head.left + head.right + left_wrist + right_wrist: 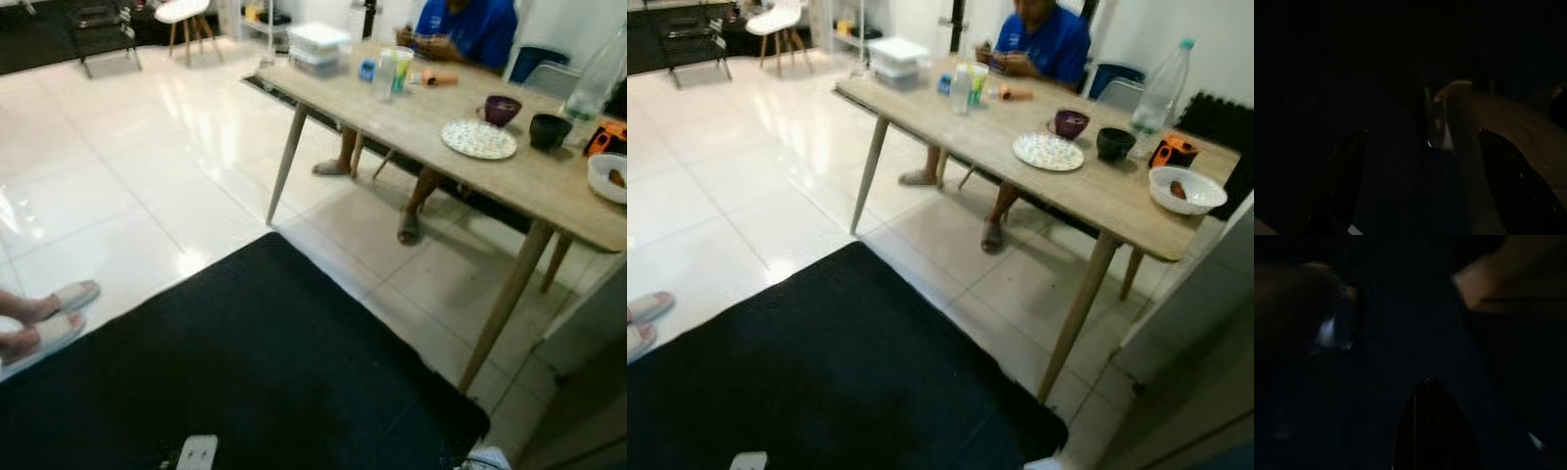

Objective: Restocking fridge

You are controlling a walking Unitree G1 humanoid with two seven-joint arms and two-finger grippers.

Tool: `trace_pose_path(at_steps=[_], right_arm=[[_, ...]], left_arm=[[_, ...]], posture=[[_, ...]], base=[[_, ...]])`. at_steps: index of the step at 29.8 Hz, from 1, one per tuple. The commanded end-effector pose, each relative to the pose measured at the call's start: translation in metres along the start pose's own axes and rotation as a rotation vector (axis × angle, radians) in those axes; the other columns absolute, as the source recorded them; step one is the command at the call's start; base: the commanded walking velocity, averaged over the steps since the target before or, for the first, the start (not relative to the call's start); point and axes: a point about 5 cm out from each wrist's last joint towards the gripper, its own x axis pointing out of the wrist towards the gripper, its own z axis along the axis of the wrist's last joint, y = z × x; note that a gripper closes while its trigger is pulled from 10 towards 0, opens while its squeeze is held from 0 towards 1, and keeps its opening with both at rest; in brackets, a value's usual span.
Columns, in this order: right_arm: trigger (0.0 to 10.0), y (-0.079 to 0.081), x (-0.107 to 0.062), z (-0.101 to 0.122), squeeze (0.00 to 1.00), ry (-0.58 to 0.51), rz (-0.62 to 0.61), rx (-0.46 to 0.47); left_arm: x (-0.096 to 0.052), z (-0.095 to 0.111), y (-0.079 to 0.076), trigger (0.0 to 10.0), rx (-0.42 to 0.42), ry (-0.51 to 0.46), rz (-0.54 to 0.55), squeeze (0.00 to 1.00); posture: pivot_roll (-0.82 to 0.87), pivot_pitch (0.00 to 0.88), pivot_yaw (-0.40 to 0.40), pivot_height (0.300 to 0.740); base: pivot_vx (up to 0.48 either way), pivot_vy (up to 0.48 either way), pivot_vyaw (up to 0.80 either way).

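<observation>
A wooden table (1087, 196) stood past the black rug (823, 372), carrying a water bottle (1161, 90), bowls and a plate (1048, 152). Left jaws looked spread in the dark; right jaws, I couldn't tell.

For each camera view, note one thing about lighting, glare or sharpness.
Left eye view: window glare streaks the glossy white floor tiles, and the black mat shows little detail. Right eye view: evenly lit, slightly soft, with the wooden table clear. Left wrist view: very dark, the left gripper faint. Right wrist view: nearly black.
</observation>
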Motion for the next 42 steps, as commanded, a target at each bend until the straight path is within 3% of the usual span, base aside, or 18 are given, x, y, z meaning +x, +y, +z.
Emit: trace_pose_path(at_steps=[1, 18, 42], right_arm=[[10.0, -0.0033, -0.0005, -0.0022, 0.00, 0.007, -0.010, -0.002], [10.0, -0.0012, -0.0007, -0.0056, 0.00, 0.028, -0.008, -0.024], [10.0, 0.0011, -0.0006, -0.0072, 0.00, 0.041, 0.003, -0.003]], left_arm=[[-0.0007, -0.0059, -0.0011, 10.0, 0.002, 0.023, -0.004, 0.00], [-0.0006, -0.0071, -0.0026, 10.0, 0.017, 0.029, -0.015, 0.00], [-0.0007, -0.0078, -0.0032, 10.0, 0.022, 0.030, -0.021, 0.00]], posture=[[-0.06, 0.103, -0.004, 0.740], [-0.06, 0.103, -0.001, 0.740], [-0.05, 0.104, -0.002, 0.740]], base=[[0.352, 0.000, 0.00], [0.354, 0.000, 0.00], [0.360, 0.000, -0.76]])
